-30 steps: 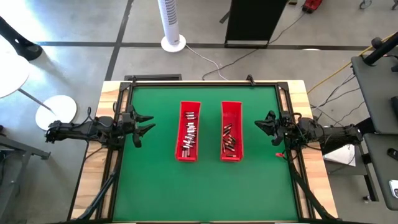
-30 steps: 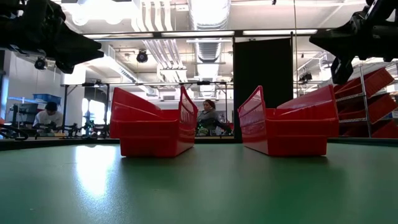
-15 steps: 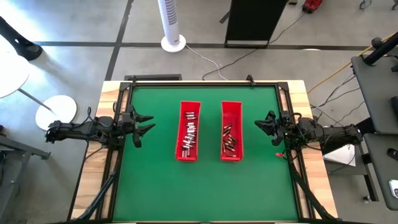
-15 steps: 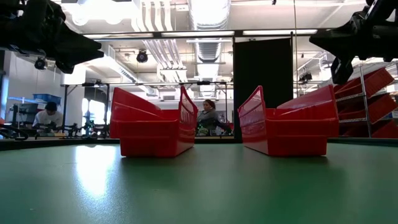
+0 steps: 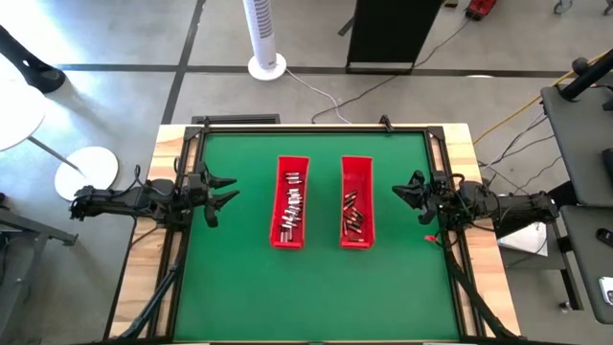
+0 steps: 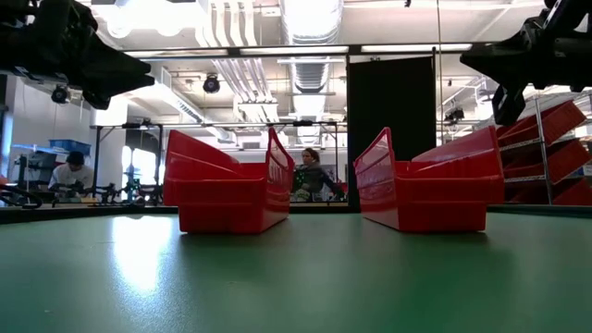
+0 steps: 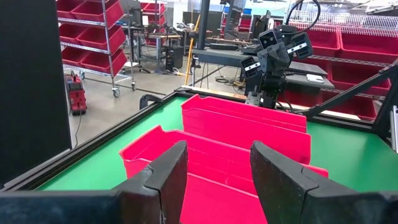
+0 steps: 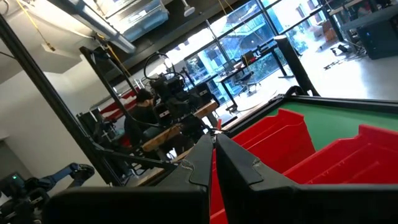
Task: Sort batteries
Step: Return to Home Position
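Note:
Two long red trays stand side by side mid-table. The left tray (image 5: 290, 202) holds several silvery-grey batteries (image 5: 291, 205); the right tray (image 5: 356, 202) holds several dark batteries with reddish ends (image 5: 354, 218). My left gripper (image 5: 222, 195) hovers open above the table's left edge, pointing at the trays; in the left wrist view its fingers (image 7: 214, 158) stand apart with nothing between them. My right gripper (image 5: 410, 195) hovers shut above the right edge; its fingers (image 8: 214, 152) meet in the right wrist view. In the low view both trays (image 6: 228, 185) (image 6: 430, 188) rest flat on the mat.
A green mat (image 5: 316, 297) covers the table inside a black frame (image 5: 311, 128). Bare mat lies between each gripper and the trays and along the near side. Beyond the table, people sit at benches (image 6: 312, 174), with a fan (image 5: 265, 38) and shelves of red bins (image 7: 93, 31).

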